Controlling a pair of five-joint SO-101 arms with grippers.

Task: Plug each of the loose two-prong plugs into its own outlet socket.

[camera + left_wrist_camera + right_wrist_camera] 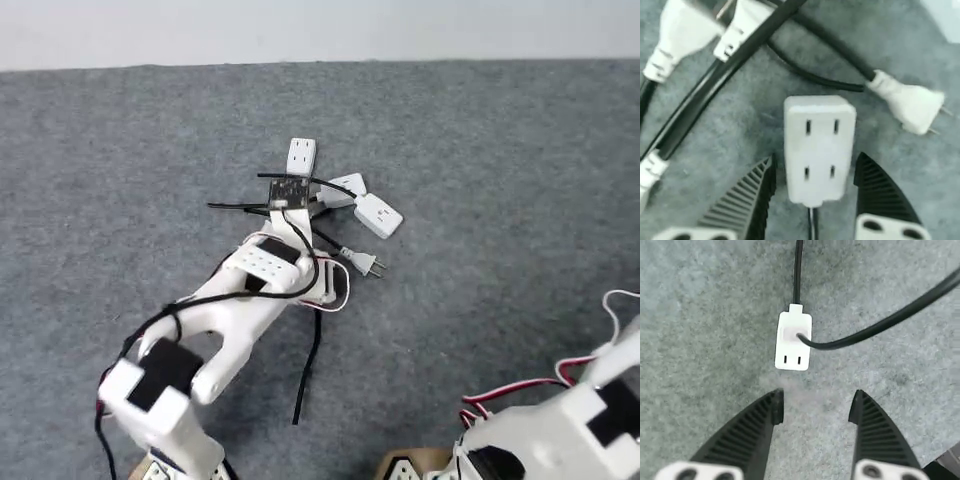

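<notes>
Left gripper (816, 161): its ribbed black fingers (747, 200) stand apart, one on each side of a white outlet block; neither is seen pressing it.
Outlet block (819, 150): flat on the grey carpet (920, 165), two pairs of slots facing up, all unfilled; a thin cord leaves the end nearest the wrist.
Two-prong plug (910, 107): white and loose, near the outlet block's far corner but apart from it, prongs pointing away from the block.
Black cords (805, 70): cross just beyond the outlet block's far end, one running into the two-prong plug.
White plug bodies (685, 35): farther beyond the outlet block, on the side away from the two-prong plug, among the cords; a metal prong of one shows.
Right gripper (817, 400): fingers spread over bare carpet, gripping nothing.
Second outlet block (794, 342): just ahead of the right fingertips, apart from them; one pair of slots faces up, and a black cable (880, 322) runs onto its top face. Whether that cable is plugged in cannot be told.
Left arm (240, 300): in the high view its wrist lies over the tangle of cords.
Three white blocks (347, 187): fanned out just beyond that wrist; none of them sits between the fingers.
Bare-pronged plug (360, 262): on the carpet near the fan, apart from it.
Right arm (560, 430): well apart from the fan.
</notes>
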